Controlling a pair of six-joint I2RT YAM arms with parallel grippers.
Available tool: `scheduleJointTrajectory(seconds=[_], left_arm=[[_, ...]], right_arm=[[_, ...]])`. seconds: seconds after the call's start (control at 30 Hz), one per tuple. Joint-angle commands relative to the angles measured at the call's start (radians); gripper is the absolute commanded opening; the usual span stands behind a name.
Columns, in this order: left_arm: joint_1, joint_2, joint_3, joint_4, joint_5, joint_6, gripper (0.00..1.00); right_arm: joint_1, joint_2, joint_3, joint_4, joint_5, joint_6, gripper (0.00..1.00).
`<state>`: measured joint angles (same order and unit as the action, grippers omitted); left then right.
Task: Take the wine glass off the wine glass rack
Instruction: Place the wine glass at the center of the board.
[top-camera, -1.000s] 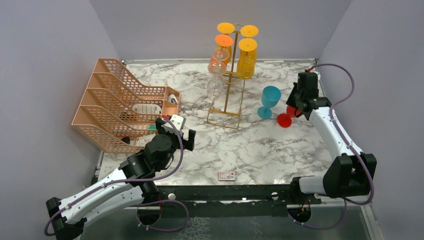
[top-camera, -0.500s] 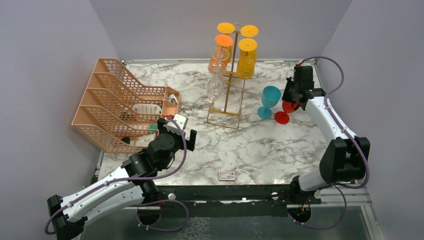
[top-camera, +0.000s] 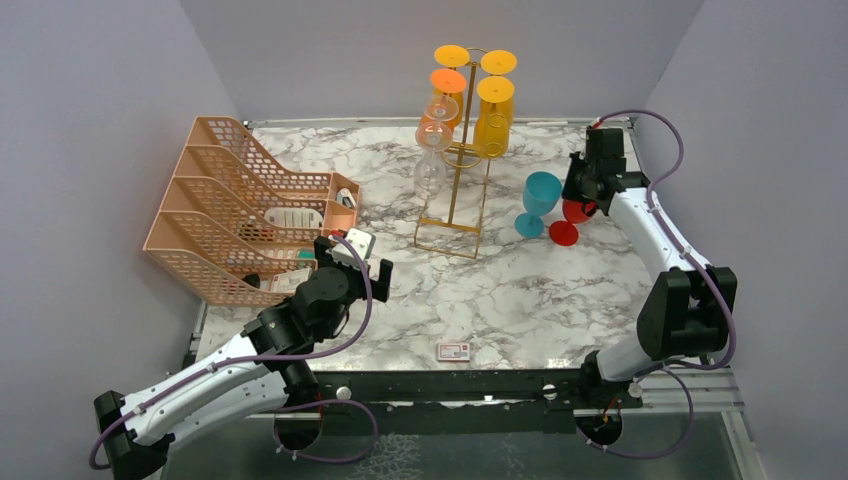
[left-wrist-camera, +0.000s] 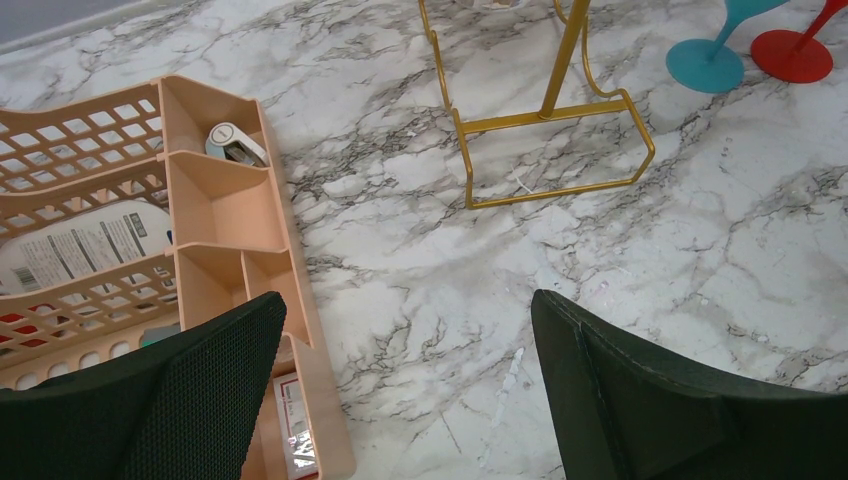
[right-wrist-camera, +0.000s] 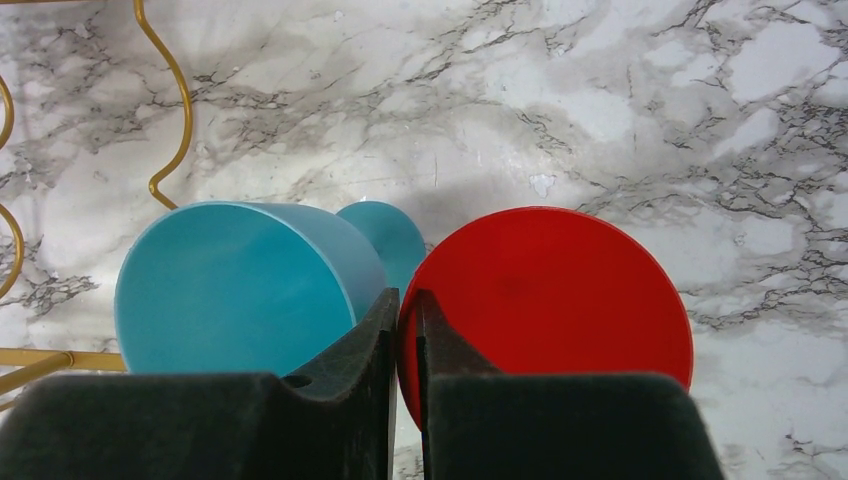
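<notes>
Red wine glass (right-wrist-camera: 560, 290): off the wine glass rack (top-camera: 455, 170), just beside teal glass (right-wrist-camera: 230, 285), slightly nearer it than before.
Right end effector (right-wrist-camera: 408, 300): just opening around its rim.
Left end effector (left-wrist-camera: 405, 300): released, unmoved.

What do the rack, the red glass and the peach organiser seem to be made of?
The rack is probably thin metal wire with a shiny gold finish; it glints along its bent base. The red glass is likely plastic: it looks opaque and matte, with even colour. The organiser looks like moulded plastic, matte peach, with a regular mesh of holes.
</notes>
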<state>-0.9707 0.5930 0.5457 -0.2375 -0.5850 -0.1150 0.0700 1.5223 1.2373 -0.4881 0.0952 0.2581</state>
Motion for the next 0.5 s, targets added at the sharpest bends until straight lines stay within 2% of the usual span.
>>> scheduleJointTrajectory(seconds=[0.0, 0.47], left_arm=[[0.003, -0.005, -0.005, -0.005, -0.006, -0.006, 0.99], [0.003, -0.002, -0.007, -0.002, -0.004, -0.005, 0.99]], right_arm=[[-0.004, -0.005, 0.028, -0.021, -0.008, -0.018, 0.12], [-0.004, -0.004, 0.053, -0.038, 0.010, -0.030, 0.16]])
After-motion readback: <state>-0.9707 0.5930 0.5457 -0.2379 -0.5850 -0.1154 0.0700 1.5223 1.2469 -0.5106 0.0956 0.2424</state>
